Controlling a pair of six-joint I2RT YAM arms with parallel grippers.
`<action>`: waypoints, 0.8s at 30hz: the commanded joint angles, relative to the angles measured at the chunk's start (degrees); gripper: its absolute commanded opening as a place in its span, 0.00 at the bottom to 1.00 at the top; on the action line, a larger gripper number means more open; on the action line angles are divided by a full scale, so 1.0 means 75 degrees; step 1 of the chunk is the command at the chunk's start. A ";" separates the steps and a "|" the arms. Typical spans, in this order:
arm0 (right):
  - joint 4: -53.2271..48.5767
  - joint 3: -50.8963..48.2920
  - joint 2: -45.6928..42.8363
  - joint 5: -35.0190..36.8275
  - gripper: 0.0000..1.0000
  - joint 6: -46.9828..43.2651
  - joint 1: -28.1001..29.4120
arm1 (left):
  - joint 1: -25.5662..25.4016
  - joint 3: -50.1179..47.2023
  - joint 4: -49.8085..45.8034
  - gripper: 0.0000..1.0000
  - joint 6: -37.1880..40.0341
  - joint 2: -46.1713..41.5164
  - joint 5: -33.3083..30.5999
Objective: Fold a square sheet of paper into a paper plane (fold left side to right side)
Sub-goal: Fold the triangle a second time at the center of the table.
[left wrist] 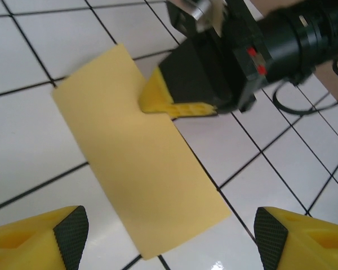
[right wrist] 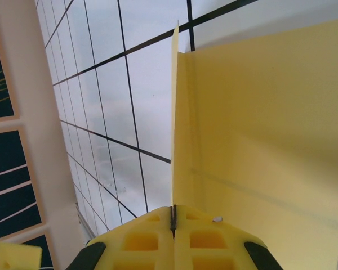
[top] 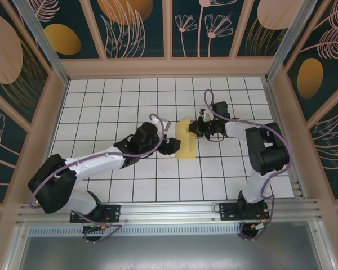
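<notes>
Mid-frame, the sheet of paper (top: 186,142) lies doubled over, its right edge pinched by the closed right gripper (top: 196,129); the left gripper (top: 171,144) is held open alongside; pressing the fold flat is judged next

We are noting square sheet of paper (top: 186,139): thin, plain pale yellow, matte. It is showing as long narrow rectangle, not square; we cannot tell whether layers are doubled. It is lying mid-table on white tiles (top: 158,174), crossing black grid lines, long axis running away from arm bases. Part of surface is held raised off table, corners sharp. Right gripper (left wrist: 158,101) is pinching one long edge near far end. At pinch, narrow edge strip is standing upright; faint crease is crossing sheet.
</notes>
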 commanded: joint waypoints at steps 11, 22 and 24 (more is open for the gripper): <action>-0.0079 0.0229 0.0133 -0.0009 0.00 -0.0147 0.0029 | -0.1084 0.1321 -0.0878 0.82 0.0804 0.1416 -0.1445; -0.0150 0.0225 0.0168 0.0014 0.00 -0.0205 0.0030 | -0.1576 0.2152 -0.1527 0.85 0.0823 0.2434 -0.2633; -0.0154 0.0229 0.0170 0.0026 0.00 -0.0217 0.0030 | -0.1588 0.2212 -0.1529 0.85 0.0829 0.2556 -0.2689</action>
